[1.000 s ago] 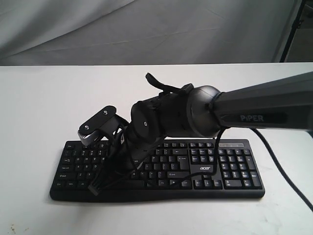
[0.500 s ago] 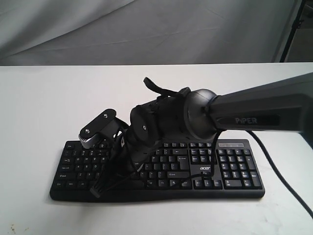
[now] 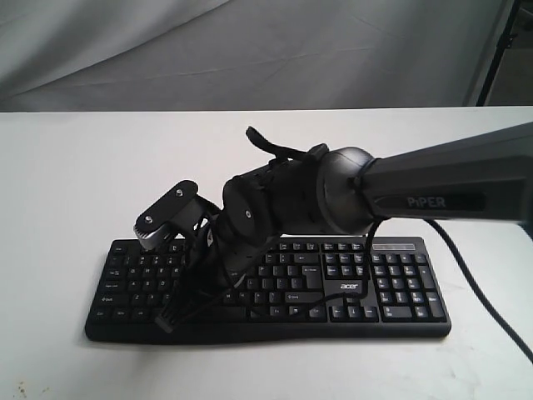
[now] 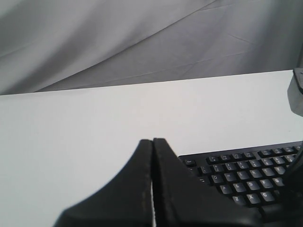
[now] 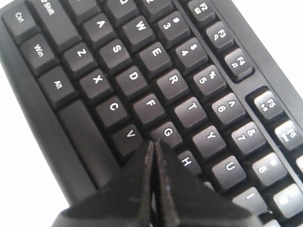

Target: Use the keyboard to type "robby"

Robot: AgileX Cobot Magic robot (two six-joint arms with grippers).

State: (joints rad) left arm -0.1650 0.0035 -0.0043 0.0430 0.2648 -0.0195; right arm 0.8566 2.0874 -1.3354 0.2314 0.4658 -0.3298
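Note:
The black keyboard (image 3: 375,287) with white legends and an "acer" logo lies flat near the front of the white table (image 3: 67,167). My right arm reaches across from the right. Its gripper (image 3: 166,321) points down over the left half of the keys and is shut with nothing in it. In the right wrist view the keyboard (image 5: 142,61) fills the frame. The shut tips of the right gripper (image 5: 154,143) stand between V and G, beside H, hiding the key beneath them. My left gripper (image 4: 152,140) is shut and empty, off the left end of the keyboard (image 4: 246,175).
A black cable (image 3: 479,287) trails over the table to the right of the keyboard. A grey cloth backdrop (image 3: 250,50) hangs behind the table's far edge. A dark stand leg (image 3: 495,50) shows at the far right.
The right arm dipped slightly toward the keys half a second ago and has come back up a little. The keyboard has not moved.

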